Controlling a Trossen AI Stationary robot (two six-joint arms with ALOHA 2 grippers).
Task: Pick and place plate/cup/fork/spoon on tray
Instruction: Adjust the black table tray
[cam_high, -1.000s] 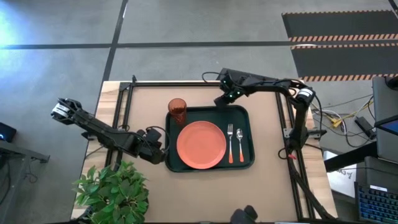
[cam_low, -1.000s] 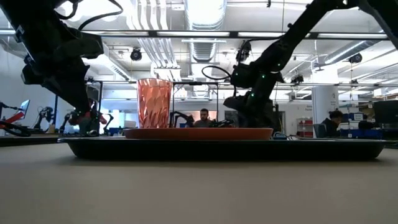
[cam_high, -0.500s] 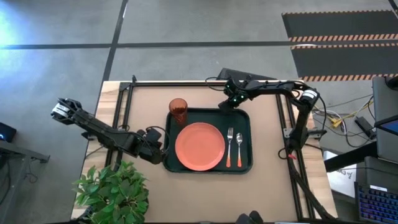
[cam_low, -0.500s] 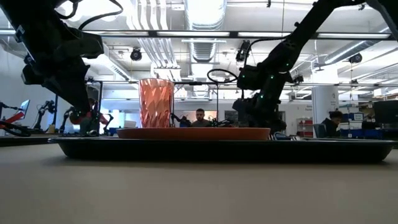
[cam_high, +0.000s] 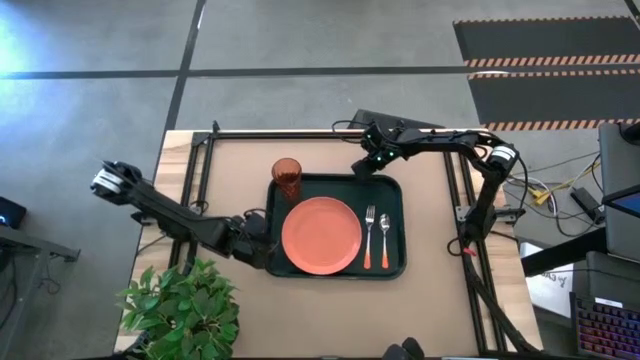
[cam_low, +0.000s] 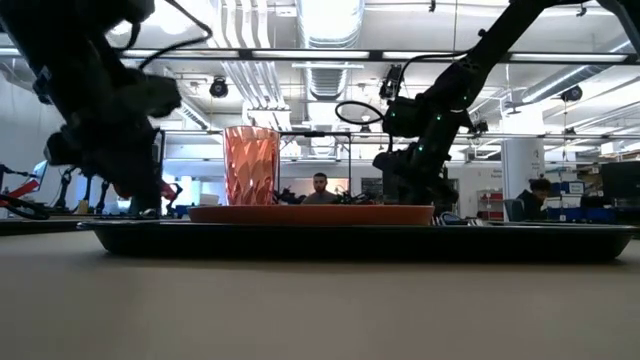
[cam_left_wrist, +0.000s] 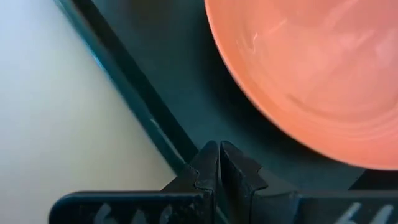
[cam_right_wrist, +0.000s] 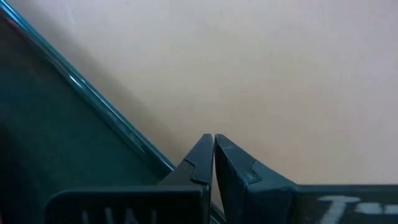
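The dark tray (cam_high: 396, 200) lies mid-table. On it rest the salmon plate (cam_high: 322, 235), the fork (cam_high: 369, 236) and the spoon (cam_high: 385, 236), side by side right of the plate. The red-brown cup (cam_high: 286, 176) stands upright in its far left corner. My left gripper (cam_high: 263, 247) is shut, its tips at the tray's near left corner, just over the rim (cam_left_wrist: 143, 118) beside the plate (cam_left_wrist: 311, 62). My right gripper (cam_high: 362, 165) is shut, its tips low over the table just outside the tray's far rim (cam_right_wrist: 93, 93). My left gripper's shut fingertips (cam_left_wrist: 208, 158) slant down from the table's left onto the tray's near left rim; I cannot tell whether they touch it. My right gripper's shut fingertips (cam_right_wrist: 202, 155) slant down beside the outer side of the far rim; I cannot tell whether they touch it.
A potted plant (cam_high: 180, 310) stands at the table's near left corner, close to my left arm. Dark frame rails (cam_high: 200, 160) run along the table's far, left and right edges. Bare tabletop (cam_high: 330, 310) lies near the front edge. A person (cam_low: 320, 187) shows far behind.
The tray, with everything on it, has slid a little toward the table's left and near edges, then stopped. My left gripper has sunk and gone right, onto the tray's near left corner. My right gripper has shifted slightly right along the far rim. Both stayed shut.
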